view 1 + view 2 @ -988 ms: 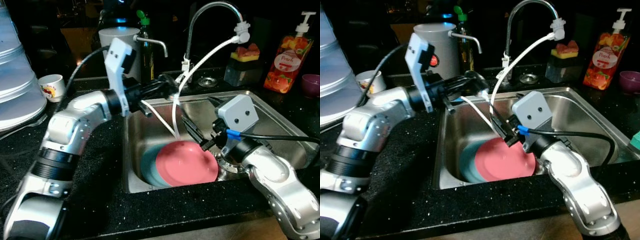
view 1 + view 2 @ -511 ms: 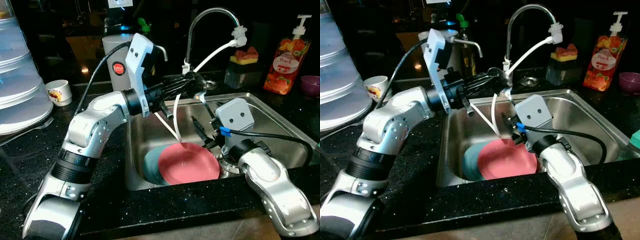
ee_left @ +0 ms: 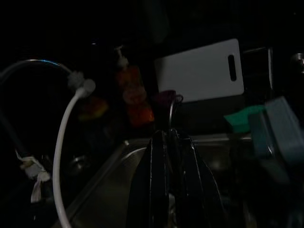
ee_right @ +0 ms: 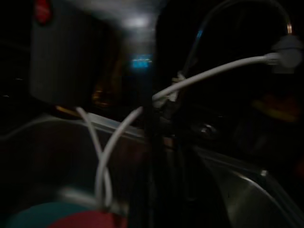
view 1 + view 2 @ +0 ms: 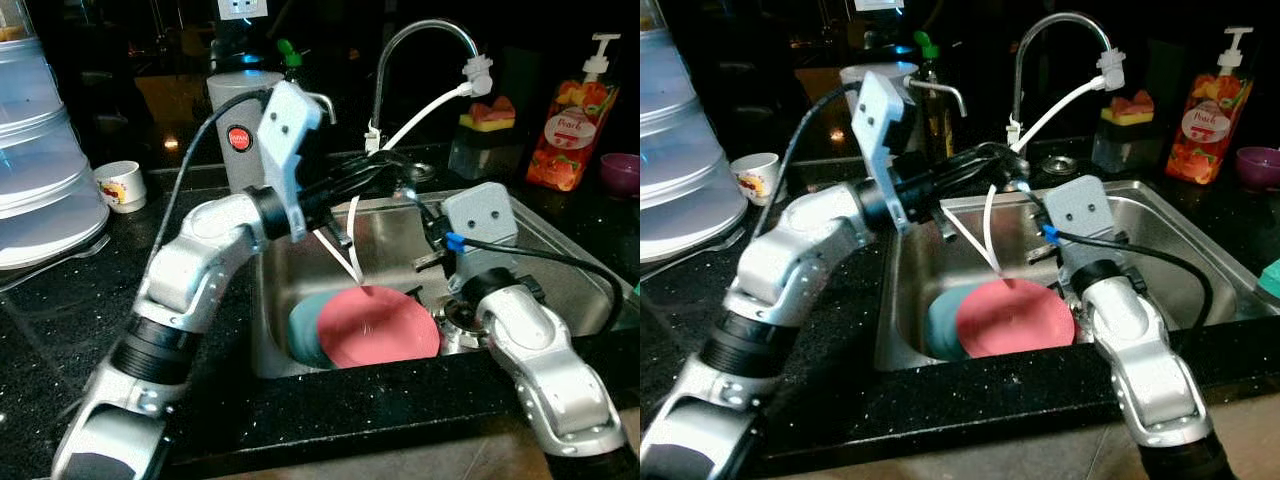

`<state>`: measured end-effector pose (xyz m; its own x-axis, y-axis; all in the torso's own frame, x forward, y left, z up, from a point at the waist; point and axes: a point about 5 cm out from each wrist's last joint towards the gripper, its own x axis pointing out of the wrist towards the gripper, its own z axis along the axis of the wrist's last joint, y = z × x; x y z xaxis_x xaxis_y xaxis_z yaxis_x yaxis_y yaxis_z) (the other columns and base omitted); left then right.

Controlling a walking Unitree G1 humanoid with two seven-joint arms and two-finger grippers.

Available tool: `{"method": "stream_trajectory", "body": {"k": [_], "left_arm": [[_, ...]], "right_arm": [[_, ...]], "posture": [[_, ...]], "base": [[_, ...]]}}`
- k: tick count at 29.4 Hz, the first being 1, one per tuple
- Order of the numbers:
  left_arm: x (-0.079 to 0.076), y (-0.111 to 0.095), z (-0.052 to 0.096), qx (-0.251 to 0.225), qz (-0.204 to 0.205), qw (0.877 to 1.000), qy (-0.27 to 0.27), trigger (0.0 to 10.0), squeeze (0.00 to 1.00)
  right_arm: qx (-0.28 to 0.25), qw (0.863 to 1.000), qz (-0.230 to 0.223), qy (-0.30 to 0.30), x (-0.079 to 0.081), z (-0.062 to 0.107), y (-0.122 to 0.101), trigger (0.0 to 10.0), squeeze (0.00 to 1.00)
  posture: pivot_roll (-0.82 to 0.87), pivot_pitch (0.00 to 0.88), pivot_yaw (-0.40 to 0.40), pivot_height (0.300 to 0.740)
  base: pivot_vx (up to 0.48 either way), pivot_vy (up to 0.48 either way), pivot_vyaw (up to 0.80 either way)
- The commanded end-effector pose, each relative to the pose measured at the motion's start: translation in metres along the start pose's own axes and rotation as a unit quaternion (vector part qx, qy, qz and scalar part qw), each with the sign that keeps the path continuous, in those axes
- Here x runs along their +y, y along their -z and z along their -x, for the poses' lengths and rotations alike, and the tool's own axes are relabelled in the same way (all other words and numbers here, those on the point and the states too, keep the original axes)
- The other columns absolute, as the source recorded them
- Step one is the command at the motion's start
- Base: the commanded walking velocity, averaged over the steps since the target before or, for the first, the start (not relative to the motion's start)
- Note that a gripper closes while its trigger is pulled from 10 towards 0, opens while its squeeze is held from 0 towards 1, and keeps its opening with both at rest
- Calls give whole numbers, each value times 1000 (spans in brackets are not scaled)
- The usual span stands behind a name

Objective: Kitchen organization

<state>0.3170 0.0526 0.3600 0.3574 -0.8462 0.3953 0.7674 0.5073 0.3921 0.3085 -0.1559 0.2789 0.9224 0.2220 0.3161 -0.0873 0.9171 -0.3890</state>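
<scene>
Sink (image 5: 560, 265): pink plate (image 5: 380, 328) on teal plate (image 5: 303, 327), unremoved.
Left gripper (image 5: 395, 187): near faucet (image 5: 420, 40), grasp indiscernible.
Right gripper (image 5: 425, 262): likewise.

a pink plate (image 5: 380, 327) on a teal plate (image 5: 303, 325), white hose (image 5: 425, 106), orange soap bottle (image 5: 568, 125).

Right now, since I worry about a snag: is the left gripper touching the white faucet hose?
Cannot tell. In the left eye view the left gripper overlaps the white hose near the faucet base, but darkness hides any contact or gap.
</scene>
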Motion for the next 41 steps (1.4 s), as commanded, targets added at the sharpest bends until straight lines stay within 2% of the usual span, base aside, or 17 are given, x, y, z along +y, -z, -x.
{"method": "stream_trajectory", "body": {"k": [1, 11, 12, 13, 15, 16, 17, 20, 24, 25, 27, 28, 29, 33, 38, 39, 41], "left_arm": [[6, 17, 9, 35, 6, 999, -35, 10000, 0], [8, 32, 8, 47, 3, 994, -97, 10000, 0], [11, 39, 12, 53, 18, 990, -132, 10000, 1000], [13, 42, 14, 53, 39, 986, -156, 10000, 1000], [16, 45, 19, 52, 69, 978, -188, 10000, 1000], [19, 47, 23, 50, 87, 973, -206, 10000, 0], [19, 47, 23, 50, 87, 973, -206, 10000, 0], [32, 56, 49, 58, 130, 951, -275, 10000, 0], [36, 59, 59, 65, 134, 944, -294, 10000, 0], [42, 66, 79, 91, 124, 930, -333, 10000, 0], [44, 69, 88, 103, 121, 922, -353, 10000, 0], [45, 69, 89, 106, 119, 920, -358, 10000, 0], [45, 70, 90, 110, 116, 918, -364, 10000, 0], [45, 69, 94, 121, 107, 910, -381, 10000, 0], [48, 68, 104, 134, 102, 899, -404, 10000, 0], [49, 69, 108, 141, 100, 896, -410, 10000, 0], [52, 69, 115, 156, 93, 888, -422, 10000, 0]], "right_arm": [[-21, 999, -2, 42, -14, 0, -7, 0, 0], [-15, 999, -13, 45, -10, -3, -2, 0, 0], [5, 998, -24, 66, -12, -5, 4, 0, 0], [15, 997, -24, 76, -14, -5, 7, 10000, 0], [28, 995, -22, 88, -16, -6, 13, 10000, 0], [39, 995, -20, 95, -17, -6, 17, 10000, 0], [39, 995, -20, 95, -17, -6, 17, 10000, 0], [102, 989, -10, 106, -17, -9, 42, 10000, 0], [129, 986, -3, 103, -14, -10, 52, 10000, 0], [187, 982, 3, 37, 4, -18, 73, 10000, 0], [215, 977, 1, -2, 14, -22, 84, 10000, 0], [215, 977, 1, -8, 17, -25, 85, 10000, 157], [207, 978, -5, -11, 19, -30, 83, 10000, 1000], [181, 983, -31, -9, 23, -41, 73, 10000, 1000], [164, 984, -65, 1, 21, -43, 65, 10000, 1000], [161, 983, -85, -4, 20, -42, 63, 10000, 0], [143, 983, -112, -8, 17, -39, 55, 10000, 0]], "posture": [[22, 70, 34, 740], [26, 62, 35, 740], [26, 59, 34, 740], [27, 58, 35, 740], [21, 56, 38, 740], [17, 56, 37, 740], [17, 56, 37, 740], [14, 56, 35, 740], [16, 56, 33, 740], [27, 58, 20, 740], [27, 58, 20, 740], [31, 59, 16, 740], [47, 59, 1, 740], [65, 57, -12, 740], [86, 59, -16, 740], [86, 59, -16, 740], [91, 47, 1, 740]], "base": [[0, 0, 0], [0, 0, 0], [0, 0, 0], [0, 0, 0], [0, 0, 0], [0, 0, 0], [0, 0, 0], [0, 0, 0], [0, 0, 0], [0, 0, 0], [0, 0, 0], [0, 0, 0], [0, 0, 0], [0, 0, 0], [0, 0, 0], [0, 0, 0], [0, 0, 0]]}}
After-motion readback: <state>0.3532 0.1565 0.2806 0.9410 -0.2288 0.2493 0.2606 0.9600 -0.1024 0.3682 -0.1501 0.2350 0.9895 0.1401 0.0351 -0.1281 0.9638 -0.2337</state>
